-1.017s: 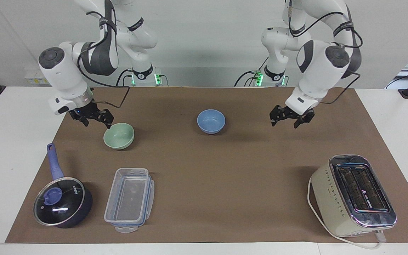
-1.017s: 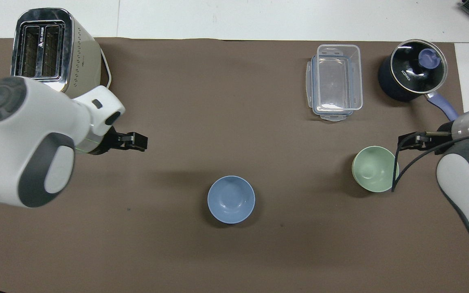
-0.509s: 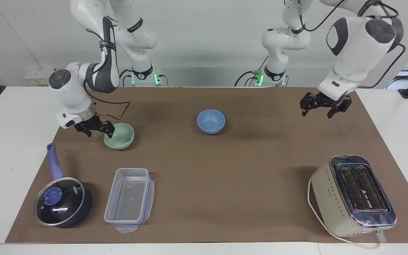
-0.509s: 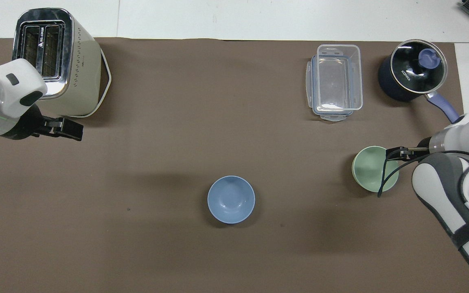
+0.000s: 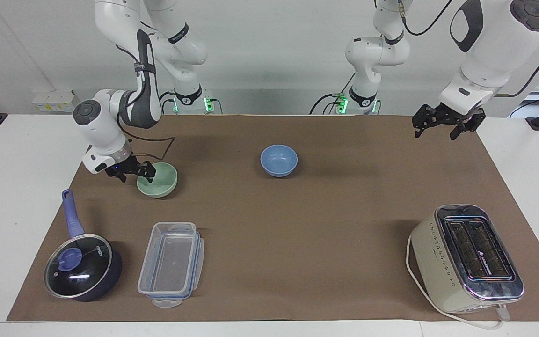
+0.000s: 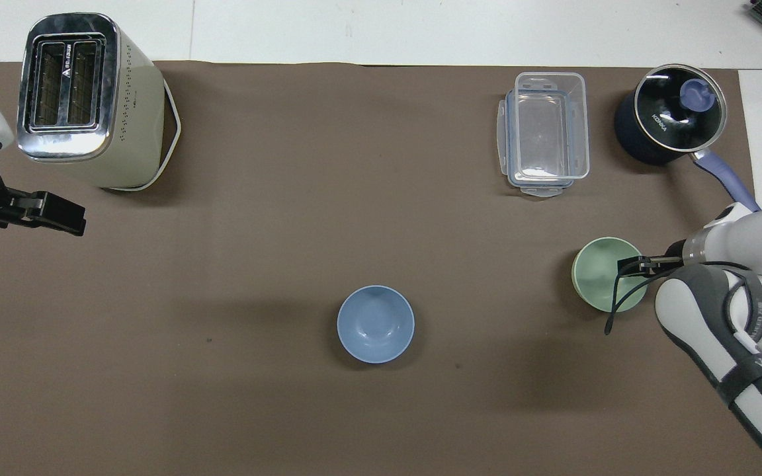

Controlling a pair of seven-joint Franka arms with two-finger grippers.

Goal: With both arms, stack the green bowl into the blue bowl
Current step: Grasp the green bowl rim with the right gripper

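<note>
The green bowl (image 5: 163, 180) sits on the brown mat toward the right arm's end; it also shows in the overhead view (image 6: 598, 277). The blue bowl (image 5: 278, 160) sits upright and empty at the mat's middle, and shows in the overhead view (image 6: 375, 324). My right gripper (image 5: 135, 172) is low at the green bowl's rim, open, with one finger over the bowl's inside and one outside; in the overhead view my right gripper (image 6: 631, 265) covers that rim. My left gripper (image 5: 442, 125) is open, empty and raised over the mat's edge at the left arm's end; it also shows in the overhead view (image 6: 57, 213).
A dark lidded saucepan (image 5: 82, 269) with a blue handle and a clear lidded food container (image 5: 171, 262) lie farther from the robots than the green bowl. A cream toaster (image 5: 468, 257) stands farther out at the left arm's end.
My right gripper has come down and in to the green bowl's rim. My left gripper has risen and drawn away from the blue bowl toward its own end of the table. Both bowls stay put.
</note>
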